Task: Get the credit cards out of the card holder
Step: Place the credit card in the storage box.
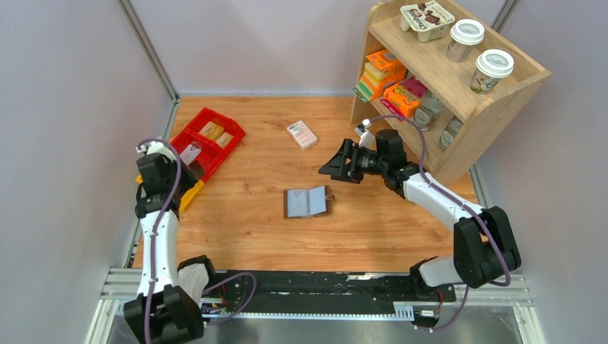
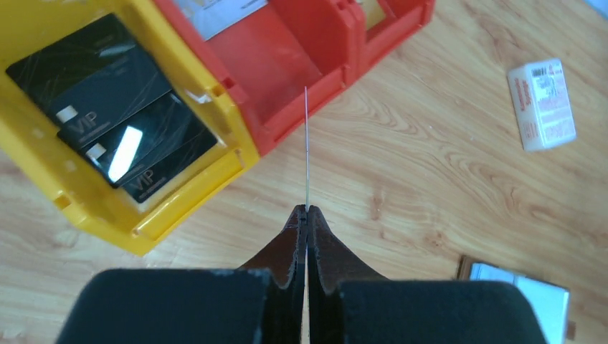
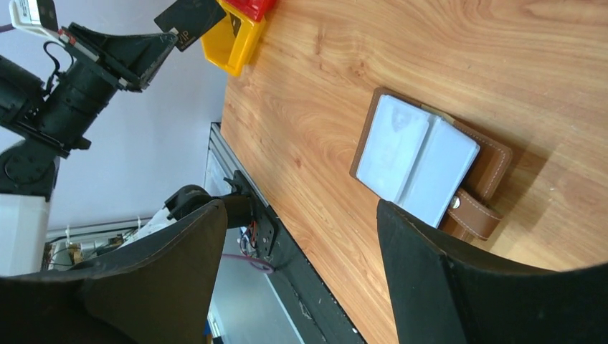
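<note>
The brown card holder (image 1: 308, 203) lies open on the wooden table, its pale blue pockets facing up (image 3: 423, 161). My left gripper (image 2: 307, 209) is shut on a thin credit card (image 2: 306, 143), seen edge-on above the rim of the red bin (image 2: 287, 64). In the right wrist view this credit card (image 3: 190, 20) looks dark. Two black credit cards marked VIP (image 2: 122, 122) lie in the yellow bin (image 2: 179, 208). My right gripper (image 3: 300, 208) hangs open and empty above the table, up and to the right of the card holder (image 2: 516, 287).
A pink-and-white box (image 1: 302, 134) lies at the back middle of the table. The red bins (image 1: 208, 140) hold yellowish blocks. A wooden shelf (image 1: 459, 93) with packets and cups stands at the back right. A metal rail (image 1: 315, 287) runs along the near edge.
</note>
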You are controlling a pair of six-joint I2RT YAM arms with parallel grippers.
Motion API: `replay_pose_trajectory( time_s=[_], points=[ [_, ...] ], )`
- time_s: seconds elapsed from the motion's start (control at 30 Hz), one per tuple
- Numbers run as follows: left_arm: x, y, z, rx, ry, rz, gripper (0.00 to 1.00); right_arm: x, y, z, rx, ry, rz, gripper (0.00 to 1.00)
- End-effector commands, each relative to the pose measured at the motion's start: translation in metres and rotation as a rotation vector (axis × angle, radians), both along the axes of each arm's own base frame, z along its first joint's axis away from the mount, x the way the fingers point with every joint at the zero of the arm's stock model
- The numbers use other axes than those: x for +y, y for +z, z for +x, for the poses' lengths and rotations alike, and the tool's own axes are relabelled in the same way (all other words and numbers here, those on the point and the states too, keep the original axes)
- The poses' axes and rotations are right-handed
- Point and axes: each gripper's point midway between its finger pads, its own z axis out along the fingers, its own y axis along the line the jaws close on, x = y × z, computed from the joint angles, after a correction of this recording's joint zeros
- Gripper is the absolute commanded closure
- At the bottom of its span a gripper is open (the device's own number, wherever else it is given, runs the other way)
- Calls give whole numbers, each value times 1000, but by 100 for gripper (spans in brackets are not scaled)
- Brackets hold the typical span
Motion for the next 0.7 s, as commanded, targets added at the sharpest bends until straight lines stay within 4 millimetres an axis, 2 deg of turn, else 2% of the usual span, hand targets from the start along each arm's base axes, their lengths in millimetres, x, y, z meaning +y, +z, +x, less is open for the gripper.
replay_pose_trajectory(
  time_s=[0.0, 0.23, 0.33, 0.47, 0.5, 0.67],
  points=[
    [22, 17, 2, -18, 55, -135, 100, 10, 2, -8, -44, 48, -39, 21],
    [88, 16, 10, -27, 221, -178, 100, 12, -8, -12, -34, 47, -109, 20],
    [98, 11, 20, -24, 214, -220, 100, 11, -8, -10, -29, 40, -124, 20],
    [115, -8, 32, 36, 233, -253, 100, 12, -7, -7, -28, 36, -136, 20],
    [119, -8, 34, 34, 243, -244, 100, 12, -7, -7, -26, 35, -141, 20],
    [126, -25, 44, 85, 236, -271, 100, 9, -10, -4, -32, 25, -167, 20]
  ],
)
